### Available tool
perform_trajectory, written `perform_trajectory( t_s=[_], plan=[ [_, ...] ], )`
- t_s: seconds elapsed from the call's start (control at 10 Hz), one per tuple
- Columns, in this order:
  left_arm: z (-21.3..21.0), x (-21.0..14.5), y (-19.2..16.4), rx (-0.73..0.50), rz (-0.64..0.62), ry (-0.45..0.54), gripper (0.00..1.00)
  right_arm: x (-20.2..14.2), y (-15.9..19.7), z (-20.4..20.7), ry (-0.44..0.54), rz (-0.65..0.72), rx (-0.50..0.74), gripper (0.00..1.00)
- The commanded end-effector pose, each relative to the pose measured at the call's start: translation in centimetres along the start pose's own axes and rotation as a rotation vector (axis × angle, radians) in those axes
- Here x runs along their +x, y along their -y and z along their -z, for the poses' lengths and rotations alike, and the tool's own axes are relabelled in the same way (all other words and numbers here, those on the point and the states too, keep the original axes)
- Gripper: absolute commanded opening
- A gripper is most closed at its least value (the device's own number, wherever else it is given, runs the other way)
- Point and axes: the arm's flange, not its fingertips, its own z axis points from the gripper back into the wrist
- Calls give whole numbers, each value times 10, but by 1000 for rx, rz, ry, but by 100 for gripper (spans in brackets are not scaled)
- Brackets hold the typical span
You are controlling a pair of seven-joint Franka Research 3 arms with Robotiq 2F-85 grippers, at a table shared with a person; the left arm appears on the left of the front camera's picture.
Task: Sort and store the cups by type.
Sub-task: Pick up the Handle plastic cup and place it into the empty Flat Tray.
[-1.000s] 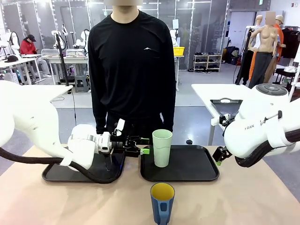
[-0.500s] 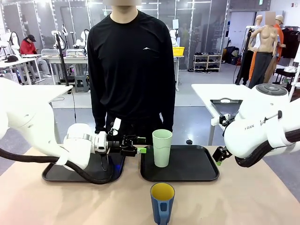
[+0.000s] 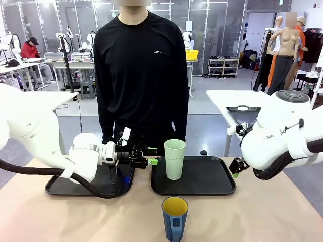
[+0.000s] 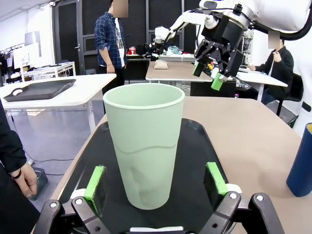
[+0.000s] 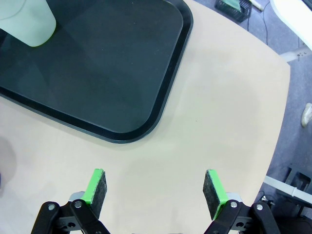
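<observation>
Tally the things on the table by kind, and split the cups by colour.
Mint-green tumbler: 1
Dark blue cup: 1
Black trays: 2, the left tray and the right tray
Total: 4

This is a large open robotics lab. White robot arms (image 3: pixel 30 126) flank a beige counter (image 3: pixel 262 212) on a grey floor (image 3: pixel 199 108). White tables (image 3: pixel 222 101) stand around it, with glass partitions (image 3: pixel 212 30) and a shelf rack (image 3: pixel 223 67) at the far side, and a seated person (image 3: pixel 31 49) working far left.
</observation>
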Motion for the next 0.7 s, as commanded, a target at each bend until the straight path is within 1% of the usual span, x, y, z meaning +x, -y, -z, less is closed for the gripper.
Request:
perform_trajectory(
  t_s=[0.0,0.1,0.2,0.4,0.5,0.6],
  plan=[
    [2,-1,-3,-5,-1,1,100,0,2,0,-1,3,-1,100],
    [0,0,0,0,0,0,100,0,2,0,-1,3,-1,100],
    [-14,15,14,-2,11,-33,100,0,2,0,-1,3,-1,100],
    [-49,38,43,19,30,-31,100,0,2,0,-1,3,-1,100],
    [-64,46,54,16,41,-50,100,0,2,0,-1,3,-1,100],
    [-85,52,69,22,52,-98,100,0,2,0,-1,3,-1,100]
  ],
)
